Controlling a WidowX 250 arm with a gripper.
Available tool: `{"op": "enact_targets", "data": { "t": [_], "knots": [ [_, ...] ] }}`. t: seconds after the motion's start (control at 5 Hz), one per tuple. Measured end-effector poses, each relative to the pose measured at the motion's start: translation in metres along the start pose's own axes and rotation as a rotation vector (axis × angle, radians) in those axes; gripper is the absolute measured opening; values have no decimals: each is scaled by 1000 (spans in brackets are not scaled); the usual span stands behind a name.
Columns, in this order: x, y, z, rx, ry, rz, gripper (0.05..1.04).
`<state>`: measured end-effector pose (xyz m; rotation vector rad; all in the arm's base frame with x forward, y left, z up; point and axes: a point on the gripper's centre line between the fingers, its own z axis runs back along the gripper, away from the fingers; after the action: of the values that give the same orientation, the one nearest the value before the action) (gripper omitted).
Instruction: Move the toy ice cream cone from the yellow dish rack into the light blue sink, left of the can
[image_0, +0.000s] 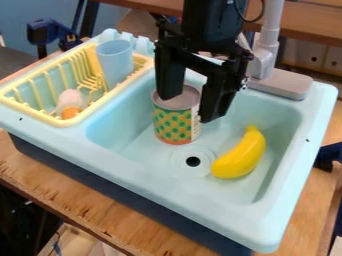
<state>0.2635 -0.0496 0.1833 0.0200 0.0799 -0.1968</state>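
Note:
The black gripper (192, 107) hangs down over the back of the sink basin, its two fingers spread apart. Below and partly behind it stands an upright can (175, 122) with a green and yellow pattern; the left finger covers part of its top, and I cannot tell whether they touch. To the right of the can, a yellow banana (242, 156) lies on the basin floor beside the drain (193, 161).
On the left, a yellow dish rack (79, 118) holds a light blue cup (115, 62) and a pinkish-white and orange object (69, 102). The grey faucet base (286, 83) rises at the back right. Raised light blue sink walls (177, 195) surround the basin.

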Motion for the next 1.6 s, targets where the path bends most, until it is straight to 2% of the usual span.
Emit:
{"op": "enact_targets", "data": {
  "t": [0.2,0.4,0.6,0.8,1.0,1.2,1.4,1.6],
  "knots": [
    [0,0,-7,0,28,-2,1001],
    [-9,17,-4,-17,14,43,1001],
    [-21,36,8,-25,-40,101,1001],
    [-37,60,7,-5,-39,210,1001],
    [-51,85,10,55,-53,318,1001],
    [-58,112,8,103,-97,414,1001],
    [-57,133,3,94,-170,498,1001],
    [-51,146,-14,74,-195,550,1001]
  ]
}}
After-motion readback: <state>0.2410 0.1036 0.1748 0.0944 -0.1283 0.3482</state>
